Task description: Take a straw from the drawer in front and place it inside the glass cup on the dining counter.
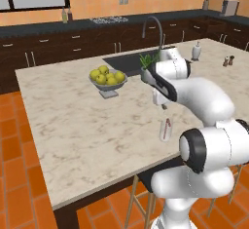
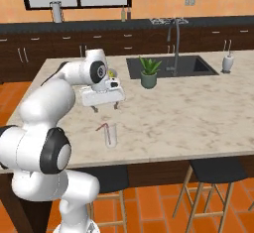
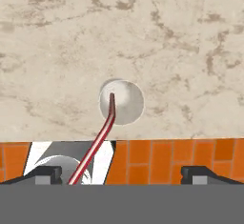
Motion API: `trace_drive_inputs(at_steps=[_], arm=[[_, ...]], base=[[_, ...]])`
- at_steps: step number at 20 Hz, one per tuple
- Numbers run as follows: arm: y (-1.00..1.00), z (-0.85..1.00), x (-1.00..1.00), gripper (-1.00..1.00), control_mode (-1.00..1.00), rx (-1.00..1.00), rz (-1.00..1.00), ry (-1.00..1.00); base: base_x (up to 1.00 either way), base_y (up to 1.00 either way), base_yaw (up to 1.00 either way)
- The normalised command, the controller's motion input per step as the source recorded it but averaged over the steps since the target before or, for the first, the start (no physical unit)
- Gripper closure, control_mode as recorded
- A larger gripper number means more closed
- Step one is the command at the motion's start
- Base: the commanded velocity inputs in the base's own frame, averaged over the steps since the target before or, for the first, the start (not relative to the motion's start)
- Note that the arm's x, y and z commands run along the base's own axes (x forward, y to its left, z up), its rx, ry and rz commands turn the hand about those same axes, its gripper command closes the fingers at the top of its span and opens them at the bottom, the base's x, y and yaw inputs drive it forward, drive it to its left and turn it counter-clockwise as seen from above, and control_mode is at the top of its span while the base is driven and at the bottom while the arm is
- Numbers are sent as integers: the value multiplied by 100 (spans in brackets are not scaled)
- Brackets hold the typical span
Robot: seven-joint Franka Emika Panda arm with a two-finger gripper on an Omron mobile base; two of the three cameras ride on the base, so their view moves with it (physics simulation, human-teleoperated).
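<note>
Standing in one glass cup (image 2: 110, 136), one straw (image 2: 104, 131), dining counter (image 2: 198, 108) beneath, hand (image 2: 104, 107) above, spread wide, holding nothing

the dining counter (image 2: 198, 108), a beige marbled island with a built-in sink (image 2: 171, 66), carries the glass cup (image 2: 110, 136) near its front edge. also on it stand a bowl of green fruit (image 1: 107, 78), a potted plant (image 2: 149, 73), a white soap dispenser (image 2: 227, 62) and two small shakers (image 1: 228, 61).

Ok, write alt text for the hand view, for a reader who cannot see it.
Seen from directly above, a pinkish-red straw stands in a clear glass cup near the edge of the beige marbled dining counter, leaning out over the rim. The open gripper hangs above, fingertips wide apart and touching nothing. Orange floor tiles show beyond the counter edge.
</note>
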Motion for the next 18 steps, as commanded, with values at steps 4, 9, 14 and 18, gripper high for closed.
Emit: trace_drive_inputs(at_steps=[4, 9, 14, 18], arm=[[0, 57, -85, -100, -100, 5, -8, -15], [0, 33, -100, -100, -100, 2, -6, -19], [-7, 19, -92, -100, -100, 0, -5, -17], [-33, 7, -68, -100, -100, 0, -5, -11]], base=[[0, 0, 0], [0, 0, 0], [0, 0, 0], [0, 0, 0]])
